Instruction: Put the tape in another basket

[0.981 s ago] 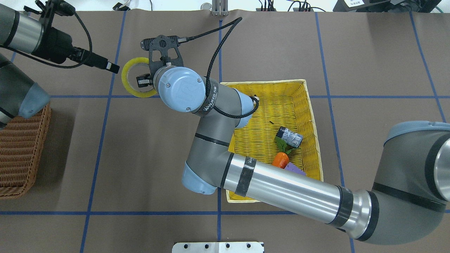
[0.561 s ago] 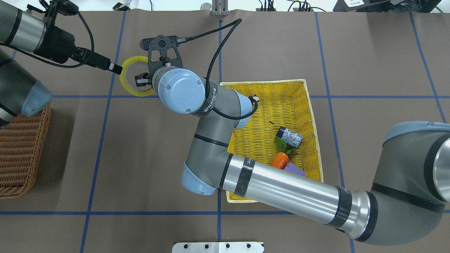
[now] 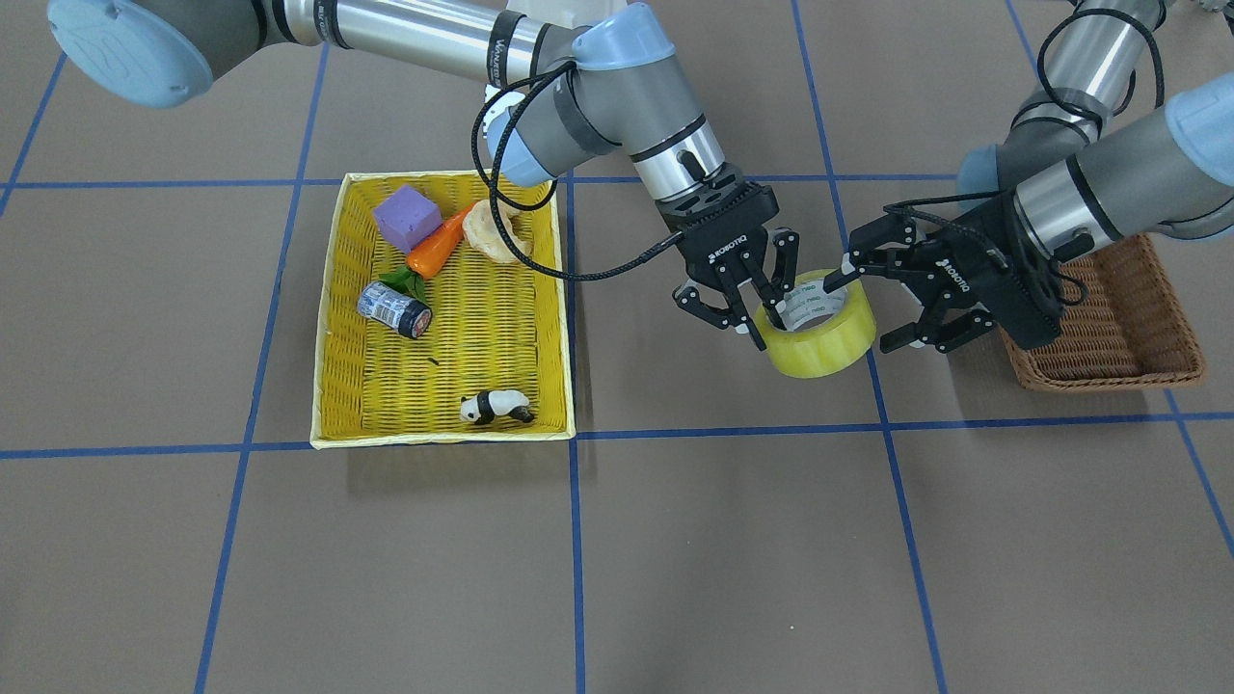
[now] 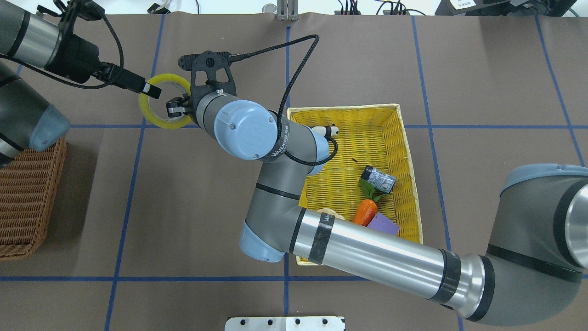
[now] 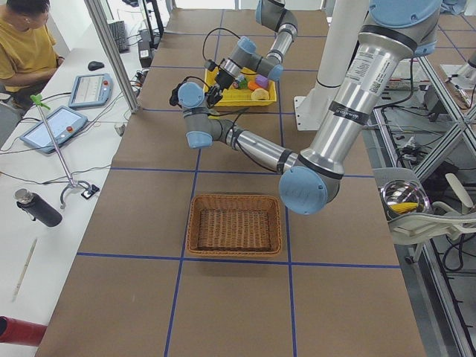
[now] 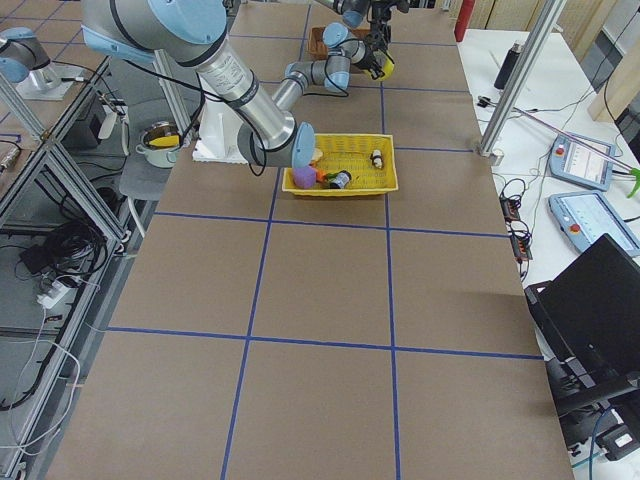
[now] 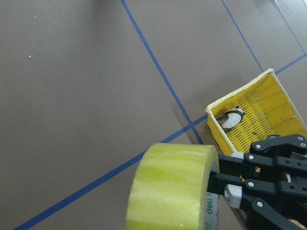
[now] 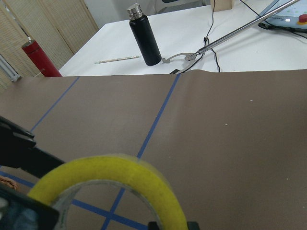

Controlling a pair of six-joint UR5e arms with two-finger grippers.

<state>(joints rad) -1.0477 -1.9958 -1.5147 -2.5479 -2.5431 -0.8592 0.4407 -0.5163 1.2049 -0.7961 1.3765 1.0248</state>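
The tape is a wide yellowish roll with a white printed core, held above the table between the two baskets. My right gripper is shut on its wall, one finger inside the core and one outside. My left gripper is open and straddles the opposite side of the roll, one finger over the core and one outside. In the overhead view the tape sits between my left gripper and my right gripper. The brown wicker basket lies to the left of the left gripper, at the left edge of the overhead view.
The yellow basket holds a dark-capped jar, a carrot, a purple block, a pale shell-shaped piece and a toy panda. The right arm's forearm crosses over that basket.
My right gripper has carried the tape leftward in the overhead view, toward my left gripper. The left gripper's finger now overlaps the roll's rim instead of standing apart from it.
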